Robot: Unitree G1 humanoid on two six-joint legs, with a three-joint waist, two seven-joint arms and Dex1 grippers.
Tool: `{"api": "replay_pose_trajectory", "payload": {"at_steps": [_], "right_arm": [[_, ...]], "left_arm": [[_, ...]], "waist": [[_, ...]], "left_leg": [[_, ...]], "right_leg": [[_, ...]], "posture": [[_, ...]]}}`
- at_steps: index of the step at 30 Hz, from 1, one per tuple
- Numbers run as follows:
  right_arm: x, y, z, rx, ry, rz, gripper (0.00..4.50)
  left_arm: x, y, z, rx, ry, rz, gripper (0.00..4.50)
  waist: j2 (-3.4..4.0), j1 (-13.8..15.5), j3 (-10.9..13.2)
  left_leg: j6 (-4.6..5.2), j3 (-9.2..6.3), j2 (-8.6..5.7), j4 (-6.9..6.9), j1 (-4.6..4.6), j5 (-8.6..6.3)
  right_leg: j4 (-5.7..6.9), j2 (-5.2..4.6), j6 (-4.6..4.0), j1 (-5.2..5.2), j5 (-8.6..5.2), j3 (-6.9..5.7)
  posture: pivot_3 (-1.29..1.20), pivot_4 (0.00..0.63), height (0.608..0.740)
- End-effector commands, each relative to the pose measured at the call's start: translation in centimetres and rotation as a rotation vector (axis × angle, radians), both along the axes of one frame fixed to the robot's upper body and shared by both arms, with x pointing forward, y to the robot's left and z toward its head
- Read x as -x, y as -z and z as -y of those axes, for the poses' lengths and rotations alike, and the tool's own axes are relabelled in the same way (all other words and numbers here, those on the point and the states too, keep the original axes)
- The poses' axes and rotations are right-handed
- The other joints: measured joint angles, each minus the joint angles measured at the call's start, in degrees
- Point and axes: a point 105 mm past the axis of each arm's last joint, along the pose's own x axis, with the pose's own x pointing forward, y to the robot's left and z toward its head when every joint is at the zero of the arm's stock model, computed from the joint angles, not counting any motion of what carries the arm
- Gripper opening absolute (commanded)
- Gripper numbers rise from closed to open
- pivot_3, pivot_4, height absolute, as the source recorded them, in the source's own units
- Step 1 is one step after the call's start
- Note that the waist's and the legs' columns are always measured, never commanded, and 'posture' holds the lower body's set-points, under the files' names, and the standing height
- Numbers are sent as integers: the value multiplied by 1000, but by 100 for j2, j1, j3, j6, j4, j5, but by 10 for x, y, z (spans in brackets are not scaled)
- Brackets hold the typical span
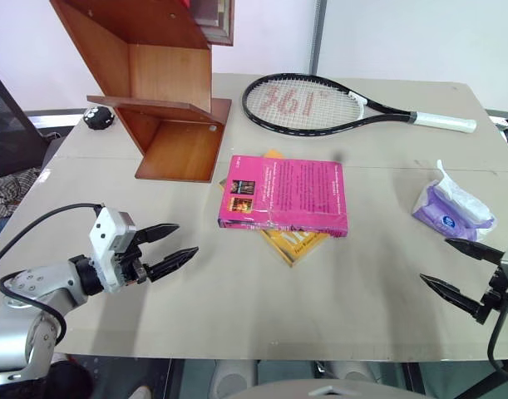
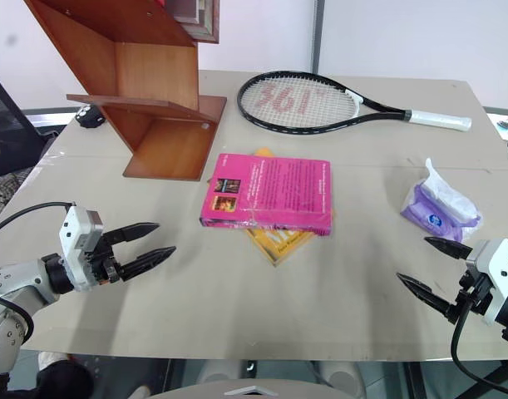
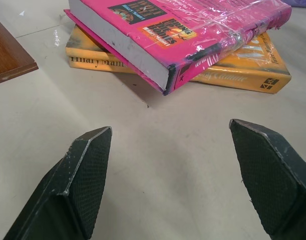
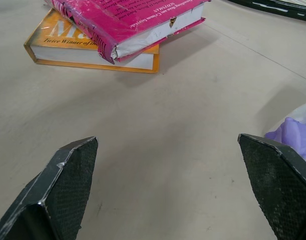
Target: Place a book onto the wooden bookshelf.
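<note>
- While both my arms hover low over the table [image 1: 237,299], my left gripper [image 1: 172,246] stands with its fingers spread wide and nothing between them, aimed inward across the tabletop.
- My right gripper [image 1: 450,268] is just as wide and just as empty — its tips point inward from the other side, with a purple wipes packet [image 1: 450,208] just beyond them.
- Between the two, further out on the table, lies the book [image 1: 285,196]: flat, cover up, resting on top of a yellow book [image 1: 292,244] that sticks out beneath its near edge.
- Its long axis runs across me, side to side, so one short end faces each gripper; in the left wrist view its near corner overhangs the yellow one.
- I judge the left gripper the nearer of the two — the gap to the pink book's left end looks shorter than the right gripper's gap to the other end.
- Past the book's left end, well apart from me, stands the wooden bookshelf [image 1: 166,100], so a lift from the left side would carry it the shorter way.
- A tennis racket [image 1: 312,104] lies beyond, clear of that path.
</note>
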Motion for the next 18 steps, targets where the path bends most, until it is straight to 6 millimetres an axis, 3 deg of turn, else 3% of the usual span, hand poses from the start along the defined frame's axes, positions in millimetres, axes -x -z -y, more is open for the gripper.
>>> {"api": "replay_pose_trajectory", "payload": {"at_steps": [1,4,8,15,18], "right_arm": [[-10,-16,-11,-29,1,101,4424],[-31,-33,-40,-36,-13,209,4424],[-45,-43,-61,74,-21,261,4424],[-49,-35,-103,175,-223,260,4424],[-60,-27,-104,79,-157,161,4424]], "left_arm": [[-6,-20,13,39,34,85,3879],[-9,-45,43,128,118,171,3879],[1,-52,59,150,195,213,3879],[23,-41,56,136,289,142,3879],[26,-38,52,139,276,132,3879]], "waist": [[0,-1,0],[0,-6,3],[1,-18,-2],[0,-13,-2],[-2,3,-2]], "left_leg": [[0,0,0,0,0,0],[0,-3,2,11,0,0],[0,5,1,25,1,0],[0,-2,2,1,-2,0],[0,-1,2,4,-3,0]], "right_leg": [[0,0,0,0,0,0],[1,4,5,1,1,-1],[10,3,3,4,4,8],[7,13,-22,-7,14,7],[5,11,-22,-6,14,7]], "posture": [[0,150,740],[0,150,740],[0,150,740],[0,150,740],[0,150,740]]}}
